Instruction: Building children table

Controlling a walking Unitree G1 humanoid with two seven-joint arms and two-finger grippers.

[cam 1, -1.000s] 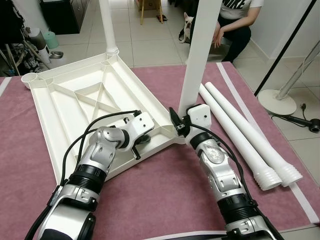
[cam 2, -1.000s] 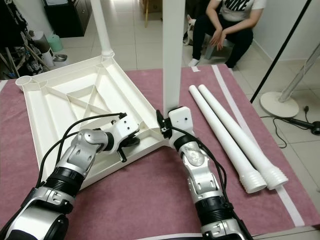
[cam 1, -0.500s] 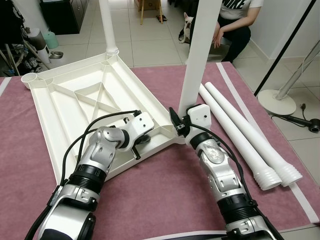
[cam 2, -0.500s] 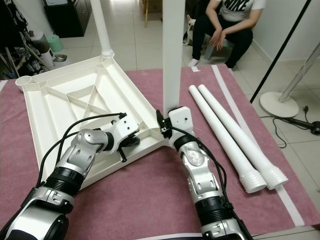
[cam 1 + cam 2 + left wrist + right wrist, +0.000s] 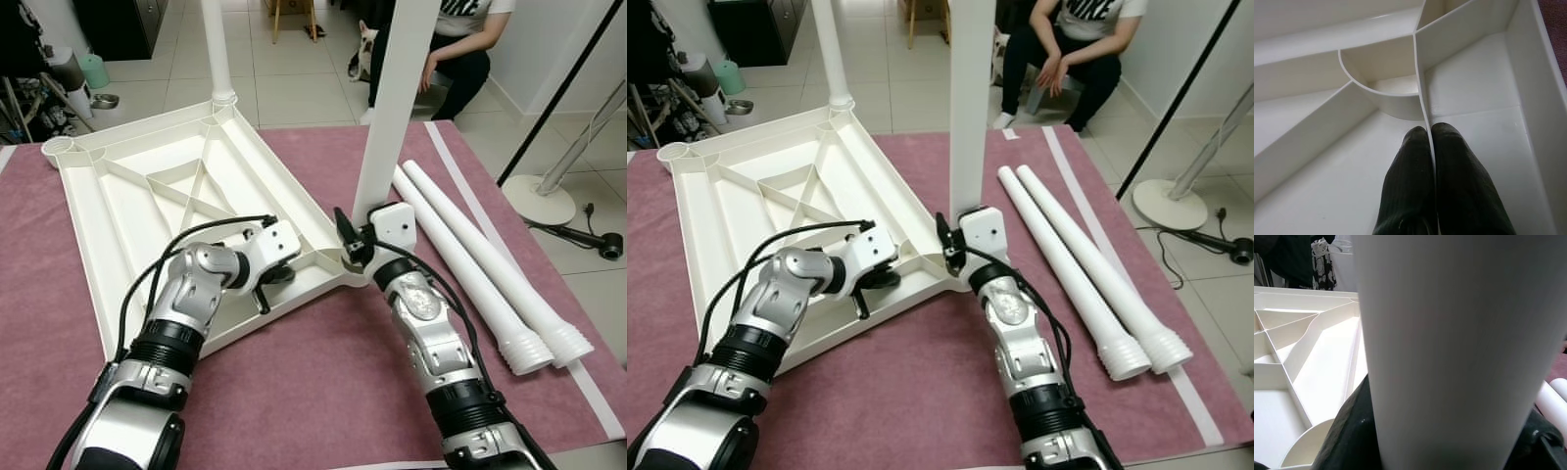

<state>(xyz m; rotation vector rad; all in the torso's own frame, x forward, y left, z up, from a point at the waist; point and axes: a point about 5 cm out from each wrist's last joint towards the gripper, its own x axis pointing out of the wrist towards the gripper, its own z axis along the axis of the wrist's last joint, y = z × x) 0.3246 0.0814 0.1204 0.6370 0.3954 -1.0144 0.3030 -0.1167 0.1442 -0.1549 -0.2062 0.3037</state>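
The right gripper [image 5: 351, 243] clasped the upright table leg [image 5: 387, 127] at the upturned tabletop's [image 5: 118, 211] near corner; the left gripper [image 5: 1431, 134] pinched a rib. Keeping the leg vertical while twisting would seat it.

Whole scene sits in nearly the same place in both eye views as a second ago. Upright leg [image 5: 392, 108] leans a touch more to the right at its top; right gripper [image 5: 355, 247] rides marginally higher against it. Seated person [image 5: 1070, 49] shows more in frame.
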